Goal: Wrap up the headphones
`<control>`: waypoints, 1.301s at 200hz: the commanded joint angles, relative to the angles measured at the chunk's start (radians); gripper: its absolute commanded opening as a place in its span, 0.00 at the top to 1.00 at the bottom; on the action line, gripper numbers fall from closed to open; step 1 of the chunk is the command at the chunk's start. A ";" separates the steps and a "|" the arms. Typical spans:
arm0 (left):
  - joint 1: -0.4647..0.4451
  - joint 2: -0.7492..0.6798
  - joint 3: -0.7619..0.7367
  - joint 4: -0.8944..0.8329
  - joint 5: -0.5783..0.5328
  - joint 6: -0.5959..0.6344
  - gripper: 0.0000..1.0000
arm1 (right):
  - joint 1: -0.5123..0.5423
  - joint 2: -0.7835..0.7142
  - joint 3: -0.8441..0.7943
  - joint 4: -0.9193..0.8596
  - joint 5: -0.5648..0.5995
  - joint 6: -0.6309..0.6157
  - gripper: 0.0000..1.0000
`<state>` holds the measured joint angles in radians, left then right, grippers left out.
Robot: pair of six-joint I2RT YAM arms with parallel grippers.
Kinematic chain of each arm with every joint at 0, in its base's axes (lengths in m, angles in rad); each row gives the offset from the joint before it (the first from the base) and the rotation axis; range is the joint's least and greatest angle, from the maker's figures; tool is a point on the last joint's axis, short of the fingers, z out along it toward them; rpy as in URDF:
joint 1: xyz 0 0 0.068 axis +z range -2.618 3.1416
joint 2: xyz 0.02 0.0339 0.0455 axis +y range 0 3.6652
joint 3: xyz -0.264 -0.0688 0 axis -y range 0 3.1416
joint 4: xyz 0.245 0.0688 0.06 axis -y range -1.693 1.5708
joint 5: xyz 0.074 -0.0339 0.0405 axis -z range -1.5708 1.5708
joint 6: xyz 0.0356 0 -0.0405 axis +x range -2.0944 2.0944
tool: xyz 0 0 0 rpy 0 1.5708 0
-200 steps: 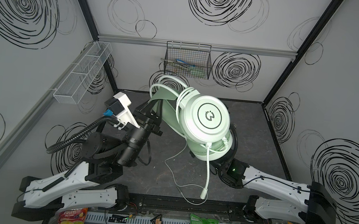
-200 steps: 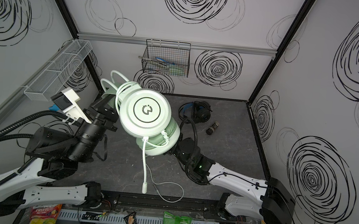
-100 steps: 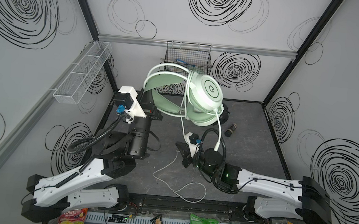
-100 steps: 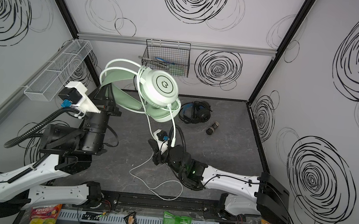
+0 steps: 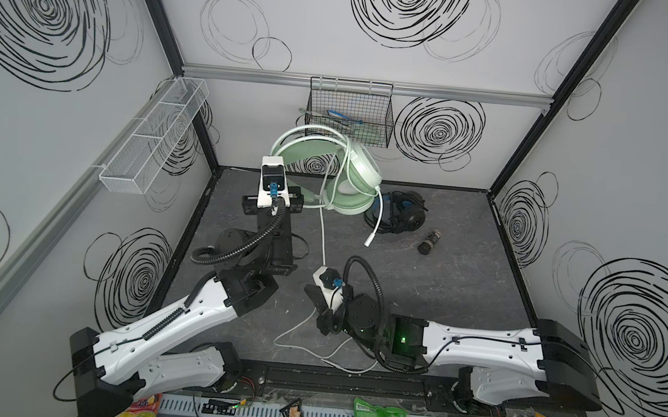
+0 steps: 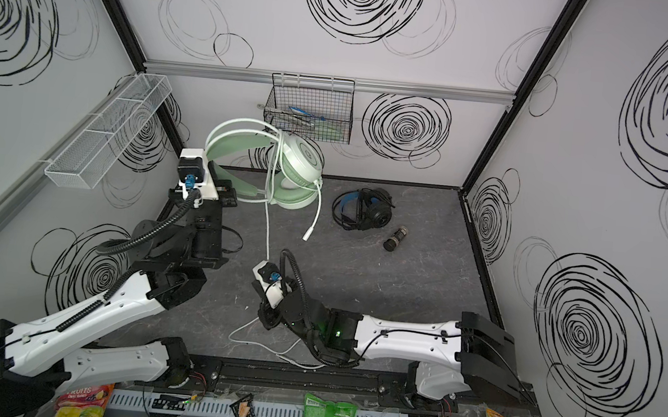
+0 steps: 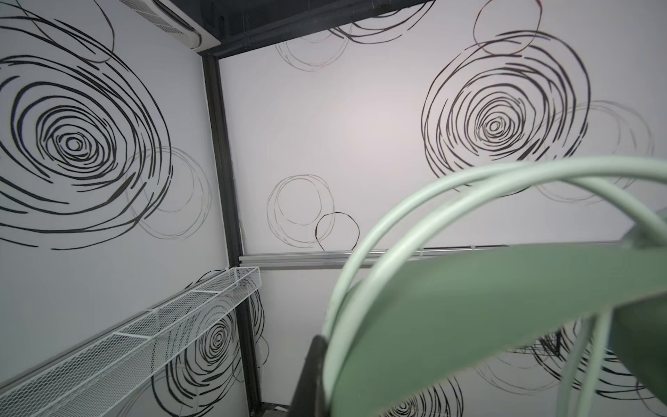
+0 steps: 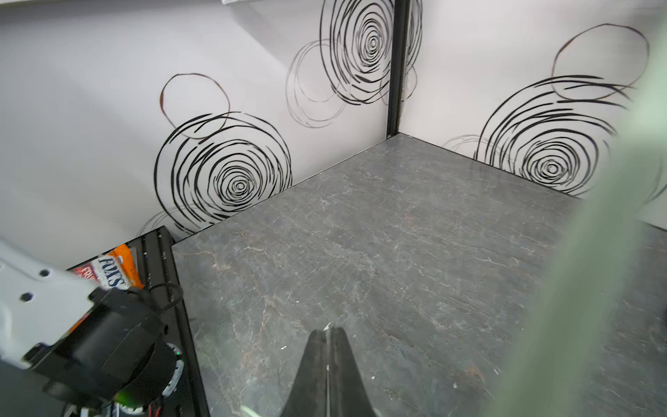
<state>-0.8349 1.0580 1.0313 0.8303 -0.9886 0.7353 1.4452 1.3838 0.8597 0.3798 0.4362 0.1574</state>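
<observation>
Headphones: the mint-green headset point(image 5: 352, 178) hangs off the floor just under the wire basket point(image 5: 349, 115). The black headset point(image 5: 401, 212) lies on the floor below and to the right of that basket.
Left arm: stretched back toward the basket, forearm rising, wrist lifted.
Left gripper point(image 5: 299, 204): clenched on the lower end of the green headband, down-left of the basket. Its wrist view shows the band and the pale hoops passing right by one dark finger.
Headset lie: headband arch to the left of the basket, ear cups stacked directly beneath it.
White cable point(image 5: 323, 233): long axis runs nearly straight from the cups away from the basket. Past the right wrist it goes slack in a loop on the floor, farthest from the basket.
Right gripper point(image 8: 327, 330): jaws pressed together, well in front of the basket at the near end of the straight cable run. A white sliver shows at the tips, but I cannot tell whether the cable is pinched.
Right arm: low over the floor, wrist doubled back, fingers facing the corner to the left of the basket.
Key relation: the headset lies back toward the basket from the right-hand fingers. That arm is nearer the cable, so it probably carries the next wind.
</observation>
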 commanded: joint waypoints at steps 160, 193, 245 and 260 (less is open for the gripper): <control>0.025 -0.043 -0.122 -0.329 0.053 0.109 1.00 | 0.100 -0.236 0.198 -0.406 0.502 -0.371 0.93; -0.010 -0.051 -0.142 -0.376 0.029 0.164 1.00 | 0.091 -0.208 0.235 -0.391 0.596 -0.505 0.93; -0.020 -0.051 -0.176 -0.338 -0.037 0.234 1.00 | 0.054 -0.264 0.232 -0.400 0.660 -0.608 0.91; -0.044 -0.039 -0.183 -0.307 -0.065 0.285 1.00 | 0.045 -0.288 0.221 -0.400 0.685 -0.624 0.90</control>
<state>-0.8597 1.0256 0.8536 0.4103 -0.9722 0.9199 1.5036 1.1728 1.0523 -0.0509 1.0275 -0.4084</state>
